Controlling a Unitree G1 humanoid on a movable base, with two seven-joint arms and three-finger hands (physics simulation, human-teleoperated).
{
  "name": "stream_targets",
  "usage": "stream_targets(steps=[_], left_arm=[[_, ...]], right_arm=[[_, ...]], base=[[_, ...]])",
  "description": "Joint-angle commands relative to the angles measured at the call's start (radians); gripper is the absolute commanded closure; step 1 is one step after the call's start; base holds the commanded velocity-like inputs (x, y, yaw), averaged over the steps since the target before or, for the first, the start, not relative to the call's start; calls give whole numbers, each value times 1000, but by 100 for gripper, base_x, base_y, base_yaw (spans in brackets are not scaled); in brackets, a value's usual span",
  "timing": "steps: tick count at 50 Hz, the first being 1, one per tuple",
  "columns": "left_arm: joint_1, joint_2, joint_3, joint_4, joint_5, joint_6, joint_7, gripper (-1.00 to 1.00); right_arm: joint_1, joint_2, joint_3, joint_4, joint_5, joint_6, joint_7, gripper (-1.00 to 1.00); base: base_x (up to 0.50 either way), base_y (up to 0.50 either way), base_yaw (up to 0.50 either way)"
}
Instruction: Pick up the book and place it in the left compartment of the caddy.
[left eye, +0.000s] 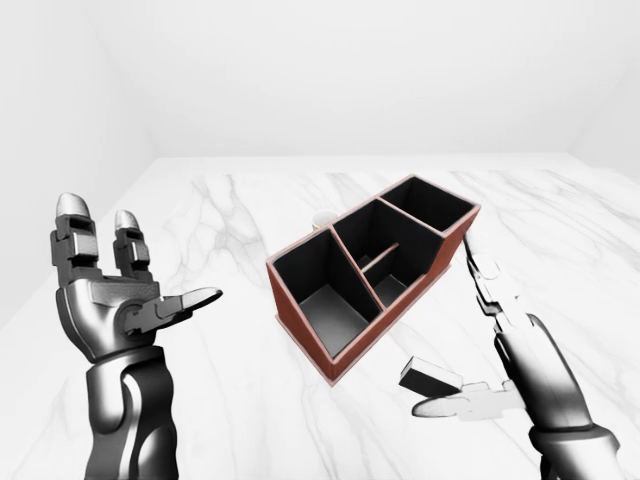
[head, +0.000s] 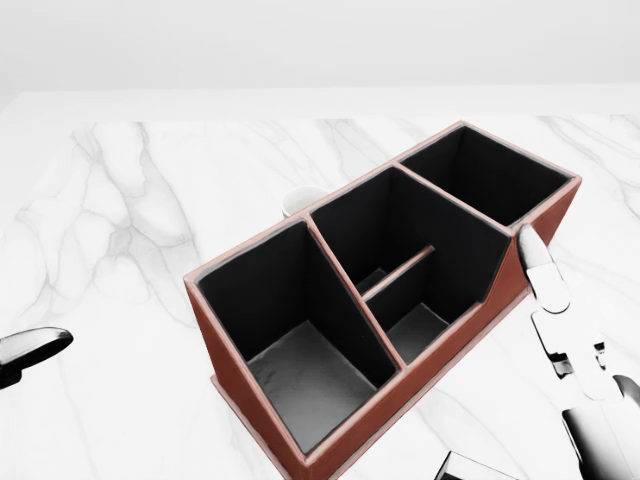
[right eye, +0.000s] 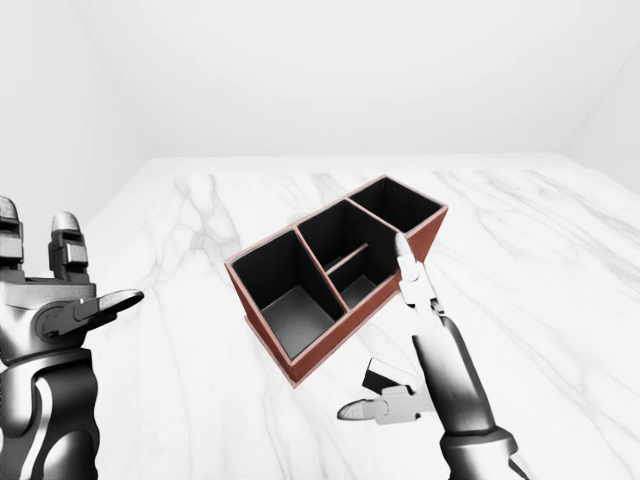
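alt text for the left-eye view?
A reddish-brown caddy with empty black compartments sits angled on a white marble table. The open left hand is raised at the view's left; the open right hand stands beside the caddy at lower right. The book lies on the table by the right hand.

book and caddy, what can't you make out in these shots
- Book: only partly seen in each view; it lies on the table by the right hand.
- White round thing: head view, mostly hidden past the caddy wall; cannot be identified.
- Small middle compartments: head view, floors partly hidden by the divider and walls.
- Right hand: head view cuts it at the right and bottom edges.
- Left hand: head view shows only a fingertip at the left edge.
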Motion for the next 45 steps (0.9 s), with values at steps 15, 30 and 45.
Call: stream_targets(steps=[15,30,45], left_arm=[[-23,0,-6,82,19,0,21,-100],[-23,0,-6,85,22,0,20,-100],[-26,1,-4,89,22,0,19,-100]], right_arm=[[75,33,-98,0,-215,-9,3,-100],[117,33,-71,0,-284,-55,3,-100],[81,33,-90,0,-297,0,3,-100]], base=[[0,0,0],[0,0,0],[0,0,0]])
